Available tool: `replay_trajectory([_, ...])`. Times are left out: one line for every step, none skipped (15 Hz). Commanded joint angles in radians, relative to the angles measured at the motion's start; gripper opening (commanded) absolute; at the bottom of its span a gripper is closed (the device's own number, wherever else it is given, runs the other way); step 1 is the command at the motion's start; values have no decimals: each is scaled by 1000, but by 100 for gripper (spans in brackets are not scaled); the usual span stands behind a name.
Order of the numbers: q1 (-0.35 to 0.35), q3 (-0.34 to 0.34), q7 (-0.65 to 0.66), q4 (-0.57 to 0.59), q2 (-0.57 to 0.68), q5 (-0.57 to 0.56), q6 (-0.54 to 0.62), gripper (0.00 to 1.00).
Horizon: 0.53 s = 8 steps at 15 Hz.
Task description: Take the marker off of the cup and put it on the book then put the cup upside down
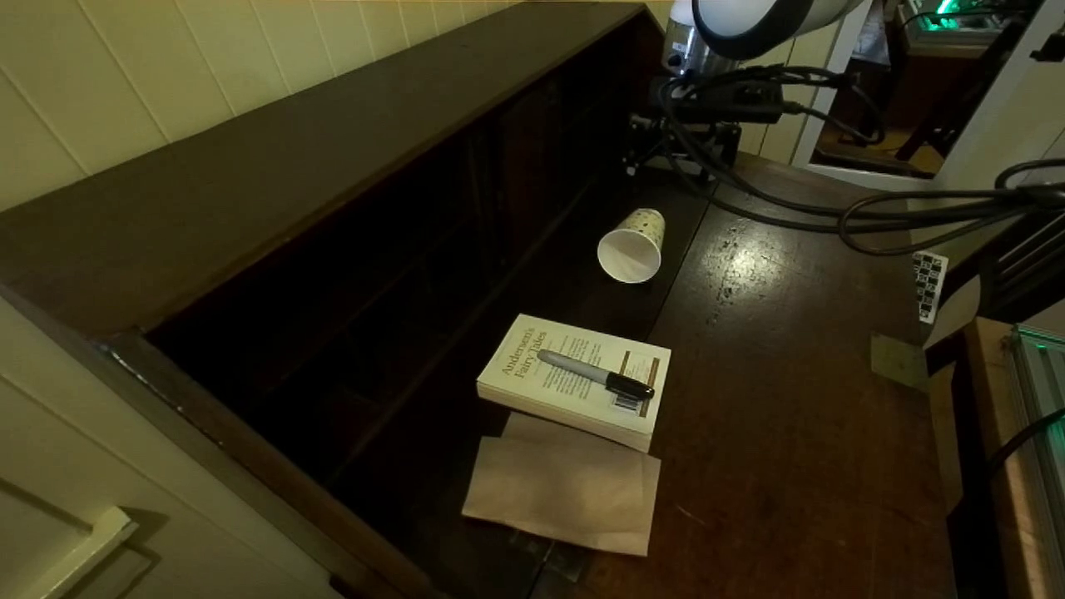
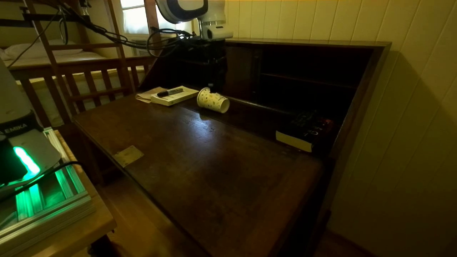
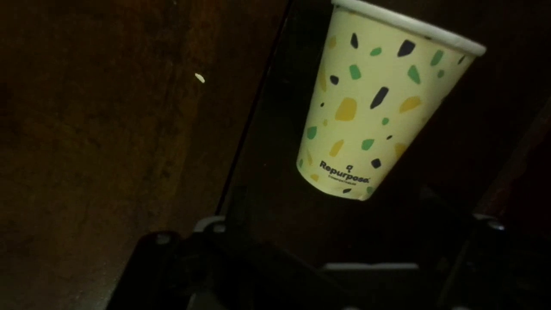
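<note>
Nearest the lens in your wrist view, the black gripper (image 3: pixel 338 217) crowds the edge at six o'clock, cut off by the frame and so dim that its tips melt into the desk (image 3: pixel 142 129); you can make out its jaws standing wide apart. In both exterior views the arm (image 1: pixel 753 25) is cropped at twelve o'clock, and in an exterior view cables (image 1: pixel 1027 196) hide part of the gripper. The desk's shelved recess (image 1: pixel 374 316) sinks into shadow, and in an exterior view a black volume (image 2: pixel 303 134), at four o'clock from the cup (image 2: pixel 215 102), bears lettering too dim to read. There a dark shape (image 2: pixel 211 89) cuts into the cup's upper edge; whether it touches, you cannot tell. The cup lies on its side on the desk, at one o'clock from the gripper in your wrist view, rim just clipped by the frame and mouth turned the same way, so its inside is hidden there. Its pale, tapered wall is flecked with green, yellow and near-black, "Repurpose" printed by the base. In an exterior view its white inside faces you, and at seven o'clock from it lies the white book (image 1: pixel 555 389), "Andersen's Fairy Tales", the grey marker (image 1: pixel 596 374) resting on top, black cap toward four o'clock, covering some print. Tan paper (image 1: pixel 574 491) lies just beside the book, at six o'clock.
</note>
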Motion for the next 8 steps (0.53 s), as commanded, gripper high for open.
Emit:
replay_trajectory([5, -5, 104, 45, 52, -31, -5, 100])
replay_trajectory([5, -3, 116, 55, 66, -28, -9, 100])
replay_trajectory([10, -6, 139, 65, 78, -35, -12, 100])
replay_trajectory([10, -5, 146, 72, 91, -33, -9, 100])
replay_trajectory([13, -6, 156, 79, 101, -35, -6, 100])
replay_trajectory([11, -5, 158, 89, 115, -28, -9, 100])
replay_trajectory([12, -5, 161, 100, 128, -27, -11, 100])
replay_trajectory([13, -6, 163, 106, 139, -28, -9, 100])
